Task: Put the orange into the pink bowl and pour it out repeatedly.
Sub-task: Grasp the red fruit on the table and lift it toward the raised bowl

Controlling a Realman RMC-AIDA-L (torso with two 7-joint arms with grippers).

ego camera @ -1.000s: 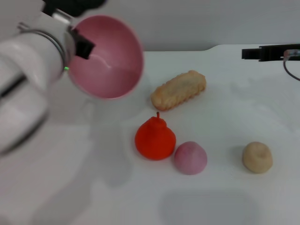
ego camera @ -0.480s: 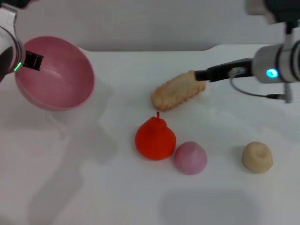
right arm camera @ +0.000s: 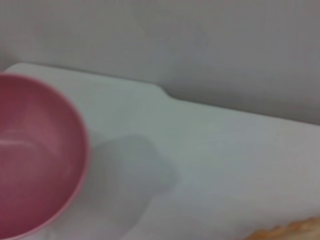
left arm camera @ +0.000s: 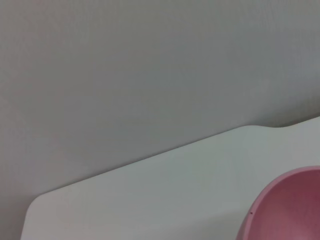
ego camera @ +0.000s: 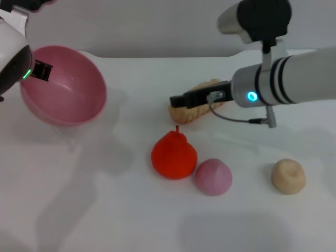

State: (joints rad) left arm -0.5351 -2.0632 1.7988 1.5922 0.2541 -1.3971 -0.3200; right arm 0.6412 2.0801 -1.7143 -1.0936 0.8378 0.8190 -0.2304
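Observation:
The orange rests on the white table near the middle, stem up, touching nothing but a pink lump beside it. At the far left, the pink bowl is held tilted and empty, its mouth turned toward the middle of the table; my left gripper is shut on its rim. The bowl's edge also shows in the left wrist view, and part of the bowl in the right wrist view. My right gripper reaches in from the right, hovering over a biscuit-like toy, behind and above the orange.
A tan biscuit-shaped toy lies behind the orange, partly covered by the right gripper. A small pink dome lump sits right of the orange. A beige round lump lies farther right.
The left arm carried the bowl from the upper middle out to the far left. The right arm swept in from the right edge to above the biscuit toy. The orange has not moved.

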